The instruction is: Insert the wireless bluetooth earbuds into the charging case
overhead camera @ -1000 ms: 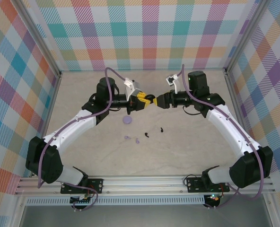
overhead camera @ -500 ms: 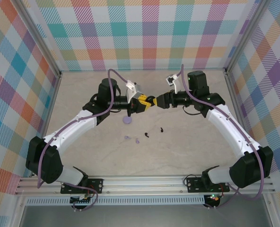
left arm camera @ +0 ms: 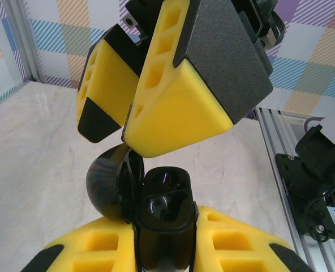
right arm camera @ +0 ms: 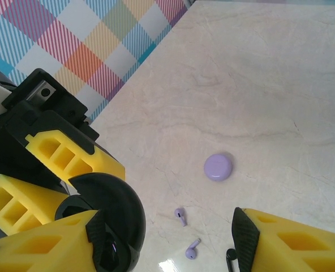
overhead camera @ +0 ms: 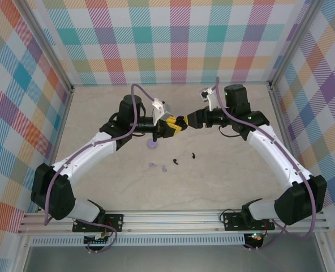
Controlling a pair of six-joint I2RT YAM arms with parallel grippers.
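My left gripper (overhead camera: 173, 126) (left arm camera: 164, 252) is shut on the black charging case (left arm camera: 164, 212), held above the table with its lid (left arm camera: 105, 181) swung open. My right gripper (overhead camera: 185, 120) (right arm camera: 162, 246) is open and meets it from the right. Its fingers (left arm camera: 179, 107) hover just over the lid, and one fingertip (right arm camera: 48, 249) rests against the lid (right arm camera: 114, 207). Two lavender earbuds (right arm camera: 180, 215) (right arm camera: 192, 249) lie on the table below. The same two lavender earbuds (overhead camera: 151, 165) (overhead camera: 164, 168) and two black earbuds (overhead camera: 175, 161) (overhead camera: 193, 153) lie in a loose row at mid-table.
A closed round lavender case (overhead camera: 151, 144) (right arm camera: 218, 166) sits on the table beneath the left gripper. Checked walls (overhead camera: 173, 39) close in the back and sides. A metal rail (left arm camera: 280, 170) runs along the table's side.
My left gripper, with the case in it, has shifted slightly toward the near side and tilted. The right gripper has hardly moved. The earbuds and the lavender case lie where they were.
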